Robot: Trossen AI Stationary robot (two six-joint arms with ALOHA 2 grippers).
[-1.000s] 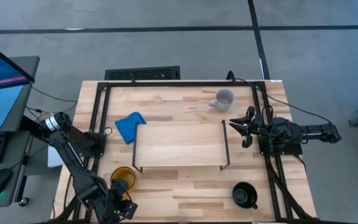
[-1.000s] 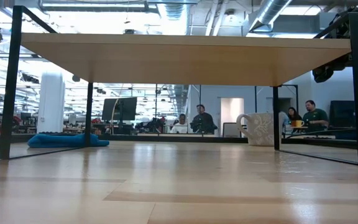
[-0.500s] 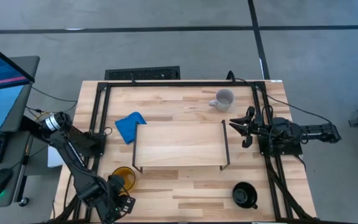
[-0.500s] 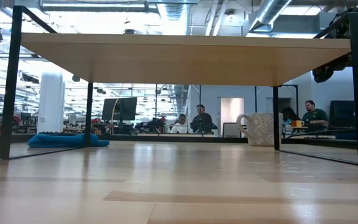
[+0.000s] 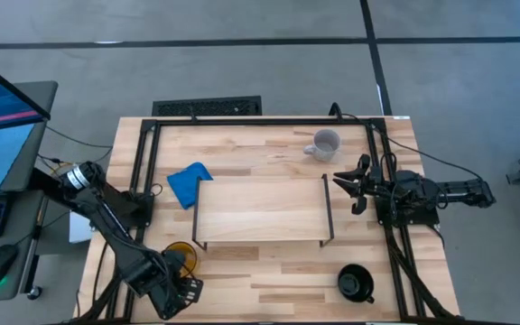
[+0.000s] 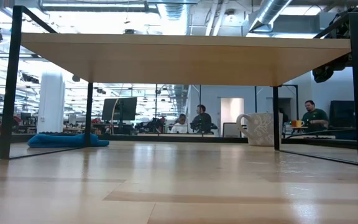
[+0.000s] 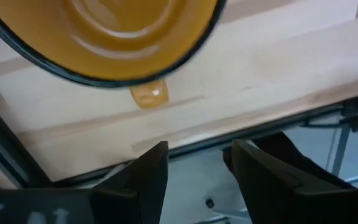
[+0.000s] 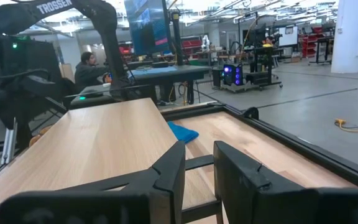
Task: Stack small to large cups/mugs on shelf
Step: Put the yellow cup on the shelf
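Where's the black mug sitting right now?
In the high view, the black mug stands on the table's near right corner, in front of the shelf and apart from it.

I see the light-wood shelf (image 5: 260, 209) standing bare mid-worktop on black wire legs. The grey-white mug (image 5: 324, 144) sits upright behind its right end, the glossy black mug (image 5: 355, 283) in front. The yellow-orange mug (image 5: 181, 255) stands upright off the front-left corner.

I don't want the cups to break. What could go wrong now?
1. The round yellow-orange ceramic mug sits near the light-wood tabletop's front edge, and the left pincer is open right beside it; a clumsy nudge might push it off.
2. The low light-wood shelf with black wire legs stands close by, so a lifted mug might bump its leg.
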